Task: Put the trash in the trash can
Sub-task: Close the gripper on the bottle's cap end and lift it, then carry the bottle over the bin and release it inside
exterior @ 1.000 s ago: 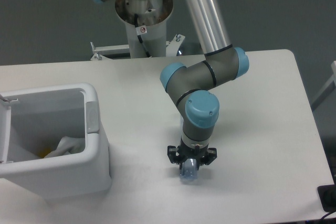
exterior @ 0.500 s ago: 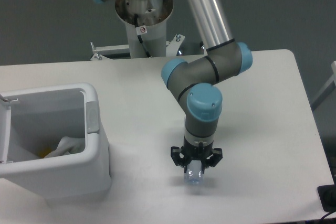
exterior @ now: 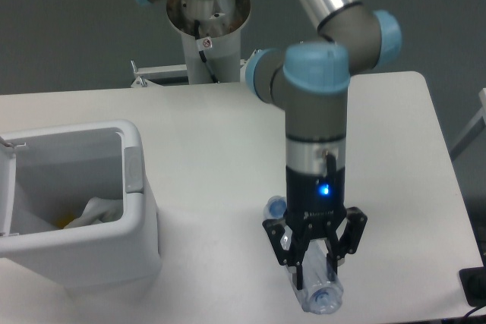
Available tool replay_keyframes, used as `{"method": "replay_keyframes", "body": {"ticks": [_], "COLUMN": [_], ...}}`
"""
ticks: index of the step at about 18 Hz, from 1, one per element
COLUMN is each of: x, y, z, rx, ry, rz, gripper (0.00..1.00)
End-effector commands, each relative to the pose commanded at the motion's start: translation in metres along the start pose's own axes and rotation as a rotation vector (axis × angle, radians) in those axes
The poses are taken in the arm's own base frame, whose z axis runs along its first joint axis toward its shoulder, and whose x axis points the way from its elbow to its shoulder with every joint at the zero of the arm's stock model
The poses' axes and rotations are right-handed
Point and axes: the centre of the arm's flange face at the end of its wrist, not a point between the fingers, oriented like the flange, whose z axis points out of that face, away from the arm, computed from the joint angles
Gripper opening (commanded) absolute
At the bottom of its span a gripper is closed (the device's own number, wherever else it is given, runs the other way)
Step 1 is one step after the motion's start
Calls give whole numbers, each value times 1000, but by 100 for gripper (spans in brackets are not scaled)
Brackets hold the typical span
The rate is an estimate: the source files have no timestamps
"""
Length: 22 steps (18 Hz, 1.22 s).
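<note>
My gripper point(exterior: 314, 266) is shut on the crushed clear plastic bottle point(exterior: 323, 297) and holds it above the table's front right area. The bottle slants between the black fingers point(exterior: 298, 269); its far end point(exterior: 275, 206) shows behind the wrist, and its label is not visible. The white trash can point(exterior: 134, 187) stands at the left edge, well left of the gripper. It is open at the top and has a grey patch on its right rim. A crumpled white wrapper point(exterior: 102, 209) lies inside it beside something yellow.
The arm's pedestal point(exterior: 205, 32) rises behind the table's far edge. The table's right edge point(exterior: 448, 187) lies close to the gripper's right. A black object point(exterior: 474, 286) sits off the table at the lower right.
The arm has risen and swung slightly right and toward the camera. The bottle, which lay on the table under the gripper, now hangs in its grip.
</note>
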Motion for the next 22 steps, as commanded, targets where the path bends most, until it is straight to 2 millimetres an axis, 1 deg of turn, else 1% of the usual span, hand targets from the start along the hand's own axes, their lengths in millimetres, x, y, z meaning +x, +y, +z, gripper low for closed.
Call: {"method": "replay_keyframes", "body": {"ticks": [1, 2, 3, 4, 6, 7, 8, 9, 10, 11, 13, 14, 15, 16, 19, 20, 21, 22], "x": [17, 30, 52, 65, 101, 110, 123, 142, 157, 168, 214, 227, 234, 238, 244, 244, 243, 242], "y": [-9, -14, -21, -25, -27, -27, -25, -16, -4, 6, 38, 53, 62, 66, 81, 88, 91, 92], "z": [-18, -29, -47, -57, -74, -81, -83, -84, -82, -80, -72, -66, -63, -62, -56, -53, -51, -51], "rx": [27, 43, 66, 82, 96, 102, 99, 85, 64, 45, -12, -43, -58, -65, -97, -109, -115, -117], "ry": [14, 26, 44, 55, 94, 103, 120, 143, 163, 178, 238, 255, 264, 269, 277, 277, 274, 275], "rz": [0, 8, 29, 41, 37, 32, 27, 35, 45, 54, 88, 93, 102, 103, 105, 104, 109, 120], "gripper": [53, 53, 53, 54, 55, 55, 55, 55, 54, 54, 54, 55, 55, 55, 56, 66, 95, 100]}}
